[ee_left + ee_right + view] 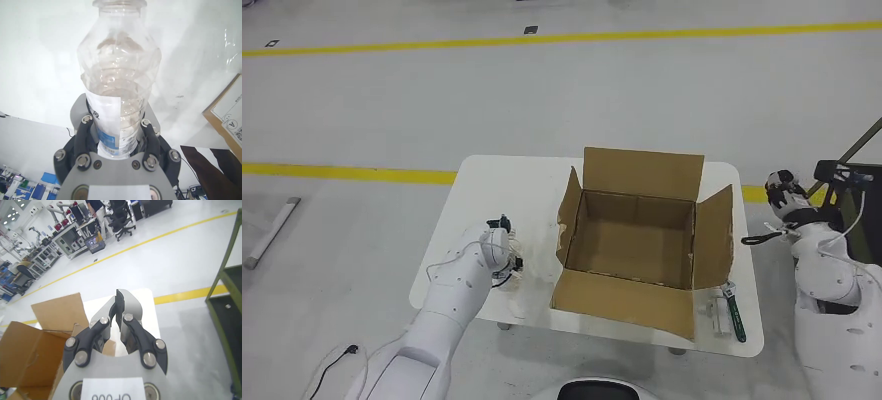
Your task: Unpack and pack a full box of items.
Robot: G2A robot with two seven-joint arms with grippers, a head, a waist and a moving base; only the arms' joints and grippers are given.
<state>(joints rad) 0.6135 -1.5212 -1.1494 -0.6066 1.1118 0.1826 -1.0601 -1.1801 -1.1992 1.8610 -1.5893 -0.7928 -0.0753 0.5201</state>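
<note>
One bottle [119, 66], clamped near its base by left gripper [116, 121]; thin plastic may buckle and slip; right gripper [118, 306] closed, empty.

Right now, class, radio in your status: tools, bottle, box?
Left tool shut on bottle, over table. Right tool shut, empty, clear of box. Box open, looks empty.

One box [622, 300], one bottle [119, 75], one tool [734, 316]
</note>
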